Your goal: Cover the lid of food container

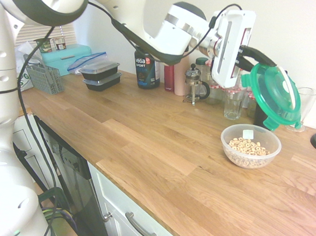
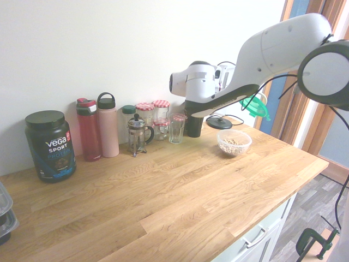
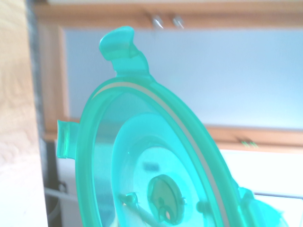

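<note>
Surface: long oiled wooden counter surface [image 1: 149, 151], with bottles and jars lined up along the wall behind the work area.
Container: round clear plastic food container [image 1: 251, 145] holding tan cereal rings, upright on the surface, open on top; small white label on its far wall.
Gripper: white two-finger gripper [image 1: 254, 56] pointing roughly level; fingers clamped together on the edge of the lid.
Lid: round translucent green plastic lid [image 1: 274, 95] with snap tabs, held in the air on edge, nearly upright, above and just behind the container, not touching it.
Handling, lid: judged light, thin, somewhat flexible; smooth plastic may slip in an edge grip. The rim between tabs looks the soundest hold.
Handling, container: judged light; likely to slide or tip if the lid is pressed off-centre.
Next: lid must be tilted flat and centred over the rim.
</note>
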Robot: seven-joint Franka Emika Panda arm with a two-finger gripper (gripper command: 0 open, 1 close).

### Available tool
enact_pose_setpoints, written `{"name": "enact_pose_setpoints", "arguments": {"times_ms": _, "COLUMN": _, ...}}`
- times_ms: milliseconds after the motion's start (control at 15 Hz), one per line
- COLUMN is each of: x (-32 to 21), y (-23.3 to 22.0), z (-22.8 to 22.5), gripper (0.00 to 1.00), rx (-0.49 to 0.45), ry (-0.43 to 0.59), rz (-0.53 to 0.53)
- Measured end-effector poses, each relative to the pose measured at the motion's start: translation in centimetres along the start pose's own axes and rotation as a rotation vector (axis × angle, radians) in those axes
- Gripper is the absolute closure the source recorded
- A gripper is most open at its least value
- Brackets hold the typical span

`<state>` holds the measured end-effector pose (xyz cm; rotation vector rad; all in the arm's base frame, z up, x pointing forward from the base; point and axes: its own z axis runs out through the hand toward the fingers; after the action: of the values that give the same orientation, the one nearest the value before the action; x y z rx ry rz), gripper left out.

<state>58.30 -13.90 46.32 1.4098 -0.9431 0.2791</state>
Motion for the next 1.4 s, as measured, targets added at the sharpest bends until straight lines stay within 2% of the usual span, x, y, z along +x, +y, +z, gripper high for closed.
{"name": "enact_pose_setpoints", "arguments": {"times_ms": 667, "x": -2.1, "y": -4.9, "z": -0.4, "gripper": 1.00, "rx": -0.009, "ry": -0.026, "rz": -0.049}}
{"name": "enact_pose_setpoints", "arguments": {"times_ms": 1400, "x": -3.0, "y": -6.4, "z": -1.4, "gripper": 1.00, "rx": 0.004, "ry": -0.027, "rz": -0.051}}
